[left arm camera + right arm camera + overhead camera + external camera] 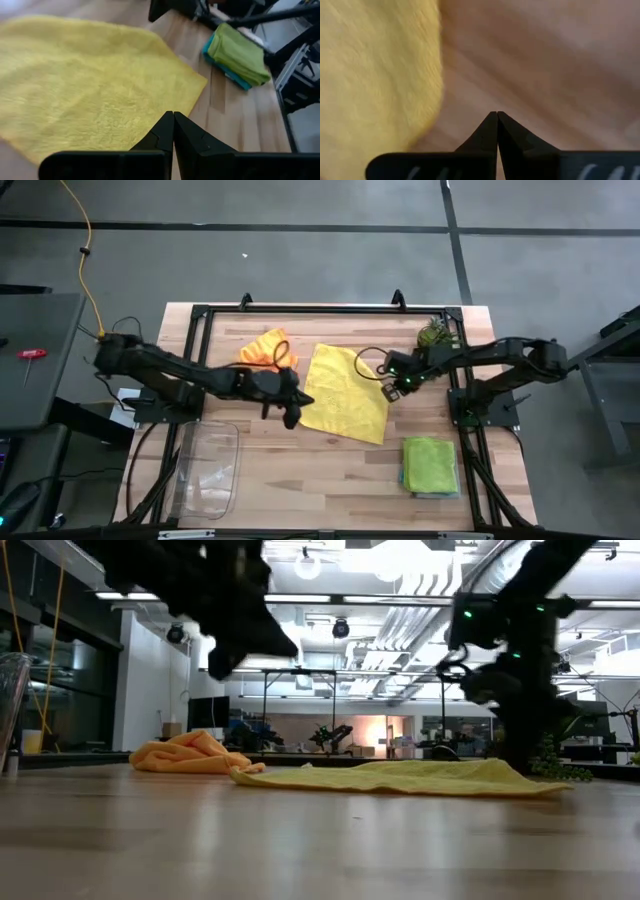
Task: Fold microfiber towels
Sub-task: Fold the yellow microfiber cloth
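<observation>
A yellow microfiber towel lies spread flat in the middle of the table. An orange towel lies crumpled at its far left. Near the right front, a folded lime green towel rests on a teal one. My left gripper is shut and hangs above the yellow towel's left near edge, clear of it in the low view. My right gripper is shut, points down, and hovers over bare wood just beside the yellow towel's right edge.
A clear plastic tray stands at the near left corner. A small spiky green plant sits at the far right. Black frame rails border the table. Bare wood shows along the near edge between tray and folded towels.
</observation>
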### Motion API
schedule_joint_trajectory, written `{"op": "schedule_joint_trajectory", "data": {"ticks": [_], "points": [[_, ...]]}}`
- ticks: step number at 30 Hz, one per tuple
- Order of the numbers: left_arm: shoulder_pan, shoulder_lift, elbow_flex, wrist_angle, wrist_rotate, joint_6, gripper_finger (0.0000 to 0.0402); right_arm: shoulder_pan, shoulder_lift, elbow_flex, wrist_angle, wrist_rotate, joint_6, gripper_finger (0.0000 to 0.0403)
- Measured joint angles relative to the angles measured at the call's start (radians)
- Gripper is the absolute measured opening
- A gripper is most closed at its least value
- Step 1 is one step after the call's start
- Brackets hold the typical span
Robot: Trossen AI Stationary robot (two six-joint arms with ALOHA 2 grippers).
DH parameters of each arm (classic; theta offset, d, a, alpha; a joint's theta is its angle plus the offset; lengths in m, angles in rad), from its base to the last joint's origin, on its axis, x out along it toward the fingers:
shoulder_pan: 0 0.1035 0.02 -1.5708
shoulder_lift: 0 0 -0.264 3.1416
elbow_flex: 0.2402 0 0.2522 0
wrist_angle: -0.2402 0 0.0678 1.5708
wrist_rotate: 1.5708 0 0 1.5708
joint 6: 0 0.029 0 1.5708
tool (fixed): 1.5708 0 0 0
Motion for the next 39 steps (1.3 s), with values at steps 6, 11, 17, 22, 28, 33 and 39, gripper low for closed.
{"op": "schedule_joint_trajectory", "data": {"ticks": [6, 11, 17, 22, 28, 33, 39], "points": [[0.009, 0.180, 0.000, 0.165, 0.014, 0.000, 0.0000, 0.062, -0.039, -0.105, 0.185, -0.107, 0.126, 0.0000], [0.033, 0.271, 0.000, 0.185, 0.015, -0.025, 0.0000, 0.130, -0.006, -0.150, 0.395, -0.099, 0.255, 0.0000], [0.043, 0.347, 0.000, 0.184, 0.016, -0.037, 0.0000, 0.158, 0.066, -0.154, 0.528, -0.043, 0.328, 0.0000], [0.042, 0.393, 0.000, 0.177, 0.073, -0.050, 0.0000, 0.139, 0.070, -0.118, 0.605, 0.064, 0.316, 0.0000], [0.024, 0.412, 0.003, 0.191, 0.095, -0.055, 0.0000, 0.116, 0.072, -0.042, 0.645, 0.081, 0.225, 0.0000], [0.019, 0.412, 0.002, 0.199, 0.092, -0.053, 0.0000, 0.109, 0.114, 0.003, 0.636, 0.057, 0.157, 0.0000], [0.019, 0.413, 0.002, 0.197, 0.092, -0.053, 0.0000, 0.137, 0.244, 0.047, 0.700, -0.021, 0.108, 0.0000]]}}
